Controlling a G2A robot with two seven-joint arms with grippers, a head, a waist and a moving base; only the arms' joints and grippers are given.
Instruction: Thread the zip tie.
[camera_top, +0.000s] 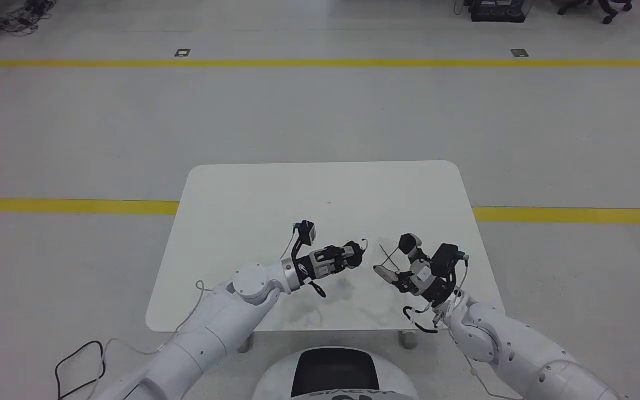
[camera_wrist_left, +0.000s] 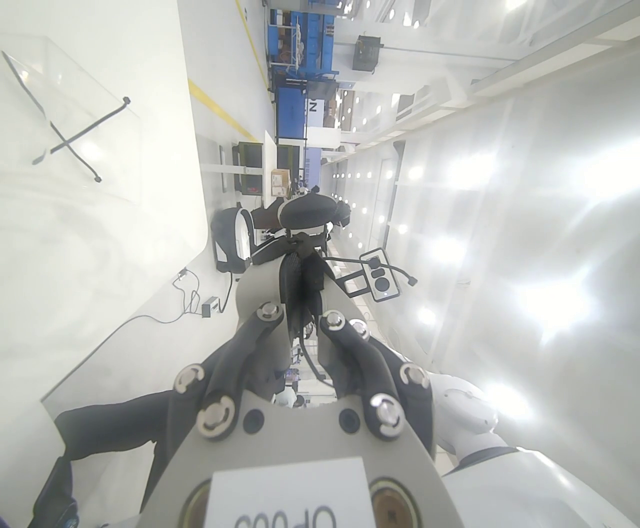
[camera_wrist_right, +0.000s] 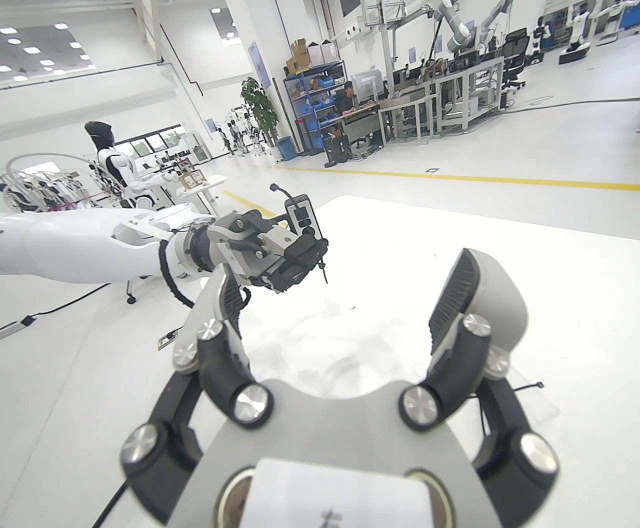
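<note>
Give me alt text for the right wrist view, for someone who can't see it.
The right end effector is open above a white table. Across from it, the left end effector is shut on a black zip tie, whose thin end points down.

A white table (camera_top: 250, 200) covers part of a yellow floor stripe (camera_top: 80, 206).

Table (camera_top: 320, 200) smooth, semi-gloss; right claw (camera_wrist_right: 345, 285) pads (camera_wrist_right: 450, 295) ribbed blk rubber.
</note>
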